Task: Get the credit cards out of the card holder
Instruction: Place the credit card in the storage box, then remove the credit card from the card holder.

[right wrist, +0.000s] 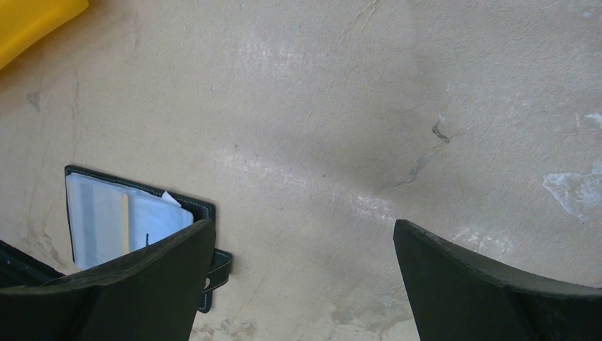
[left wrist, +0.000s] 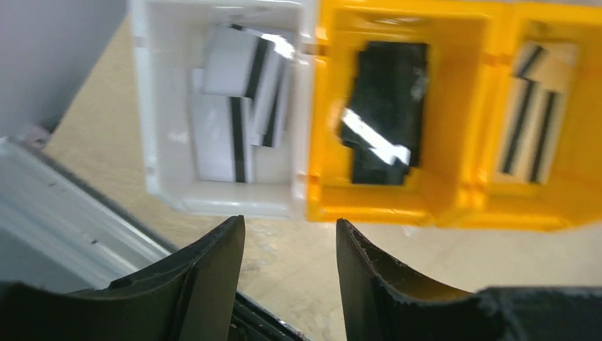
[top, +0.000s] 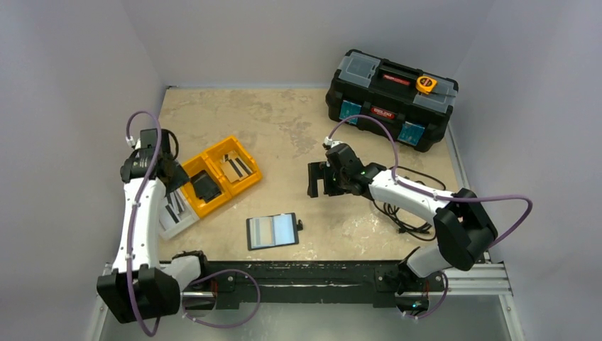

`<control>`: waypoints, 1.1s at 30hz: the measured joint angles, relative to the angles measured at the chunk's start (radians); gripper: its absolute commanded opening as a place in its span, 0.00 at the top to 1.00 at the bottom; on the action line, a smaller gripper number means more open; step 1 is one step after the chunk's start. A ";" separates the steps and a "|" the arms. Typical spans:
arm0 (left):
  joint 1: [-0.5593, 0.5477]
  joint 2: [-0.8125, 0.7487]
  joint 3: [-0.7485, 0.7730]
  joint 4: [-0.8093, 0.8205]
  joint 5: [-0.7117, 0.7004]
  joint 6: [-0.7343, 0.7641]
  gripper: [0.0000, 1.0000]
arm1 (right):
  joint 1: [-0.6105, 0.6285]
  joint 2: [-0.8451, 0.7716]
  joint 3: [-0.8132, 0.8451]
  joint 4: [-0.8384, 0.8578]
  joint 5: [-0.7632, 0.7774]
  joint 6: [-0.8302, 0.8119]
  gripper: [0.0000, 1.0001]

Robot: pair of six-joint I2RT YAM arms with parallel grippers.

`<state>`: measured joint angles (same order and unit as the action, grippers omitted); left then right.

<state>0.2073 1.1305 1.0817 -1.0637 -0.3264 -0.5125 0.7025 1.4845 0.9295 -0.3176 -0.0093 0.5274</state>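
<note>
- Holding left tool (left wrist: 289, 227) released, empty, near white plastic bin (left wrist: 145, 106) at bench (right wrist: 355, 106) left edge.
- Holding right tool (right wrist: 304, 234) released, empty, near open flat black folding card holder (right wrist: 121, 217).

This seems a robotics laboratory cell: plain grey walls (top: 71, 71) close around a worn beige bench (top: 284, 121), an aluminium rail (top: 472, 281) carries the arm bases (top: 138, 293), a black toolbox (top: 390, 96) stands beyond the right gripper (top: 321, 183), and orange bins (left wrist: 376, 210) lie just to the right of the left gripper (left wrist: 291, 229).
</note>
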 measured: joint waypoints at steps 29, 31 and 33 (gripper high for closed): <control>-0.394 -0.224 -0.430 0.222 0.572 -0.185 0.63 | 0.489 0.286 0.204 0.046 0.209 0.349 0.45; -0.396 -0.225 -0.434 0.226 0.556 -0.195 0.63 | 0.495 0.313 0.238 0.038 0.214 0.350 0.47; -0.398 -0.227 -0.434 0.224 0.524 -0.208 0.62 | 0.510 0.344 0.287 0.018 0.232 0.350 0.47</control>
<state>-0.1905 0.9035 0.6476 -0.8402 0.1974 -0.7204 1.2121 1.8286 1.2167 -0.3000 0.2230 0.8776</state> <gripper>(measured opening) 0.376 0.540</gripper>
